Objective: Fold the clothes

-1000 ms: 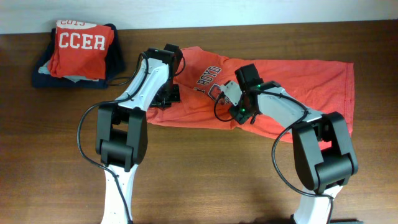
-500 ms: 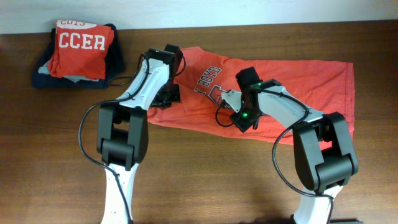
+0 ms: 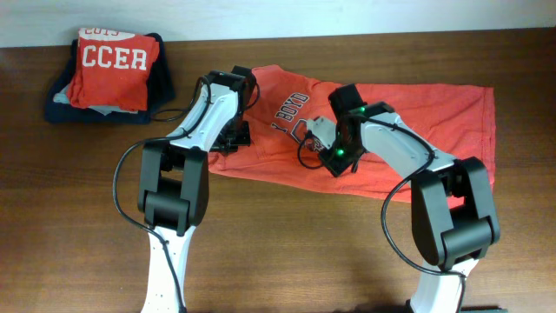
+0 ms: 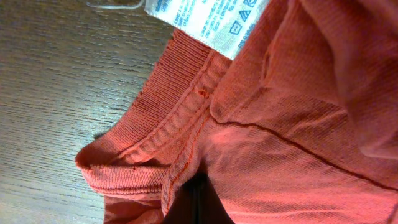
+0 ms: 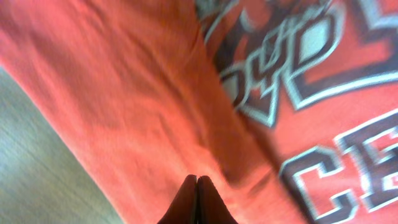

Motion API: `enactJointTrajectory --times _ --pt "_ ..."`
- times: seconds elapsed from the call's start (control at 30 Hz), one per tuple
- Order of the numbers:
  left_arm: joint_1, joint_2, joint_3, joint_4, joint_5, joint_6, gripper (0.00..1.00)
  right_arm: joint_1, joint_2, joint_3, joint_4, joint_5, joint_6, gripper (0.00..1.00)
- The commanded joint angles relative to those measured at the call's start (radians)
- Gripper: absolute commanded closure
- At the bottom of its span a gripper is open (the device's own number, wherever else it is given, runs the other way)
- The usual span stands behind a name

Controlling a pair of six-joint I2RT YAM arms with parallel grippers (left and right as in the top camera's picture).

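Observation:
The clothes, an orange-red T-shirt [image 3: 417, 113], lie spread across the middle of the table with the navy-and-white print [image 3: 291, 109] facing up. My left gripper [image 3: 234, 135] is at the collar end. In the left wrist view it [image 4: 196, 190] is shut, with the ribbed collar [image 4: 155, 124] bunched around its tips and the white neck tag [image 4: 205, 18] just beyond. My right gripper [image 3: 334, 163] is over the shirt's front half beside the print. Its fingers [image 5: 197, 182] are shut tight against each other on top of the cloth, with nothing between them.
A folded red shirt lettered "CCER" [image 3: 113, 74] lies on a dark navy folded garment [image 3: 65, 109] at the back left corner. Bare wooden table [image 3: 287, 252] runs along the front, and both arm bases stand near that edge.
My right gripper slid toward the shirt's front hem, then came back a little toward the print, ruffling the cloth there. The left gripper has stayed at the collar.

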Motion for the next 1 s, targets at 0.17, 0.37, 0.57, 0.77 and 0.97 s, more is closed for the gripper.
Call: enactJointTrajectory --times 0.17,0.37,0.57,0.77,0.97 --pt "0.003 0.021 -0.016 0.000 -0.029 -0.013 1.00 0.006 0.019 0.014 0.016 -0.039 -0.008 0.96" --pt "0.003 0.021 -0.016 0.000 -0.029 -0.013 1.00 0.006 0.034 0.014 0.024 -0.068 -0.015 0.96" --pt "0.003 0.021 -0.016 -0.001 -0.028 -0.013 1.00 0.005 0.065 0.014 0.050 -0.054 -0.034 0.96" --pt "0.003 0.021 -0.016 -0.001 -0.029 -0.013 0.99 -0.007 0.064 0.023 0.131 -0.006 -0.033 0.96" --pt "0.003 0.021 -0.016 -0.003 -0.029 -0.013 1.00 -0.043 0.064 0.023 0.273 0.109 0.077 0.96"
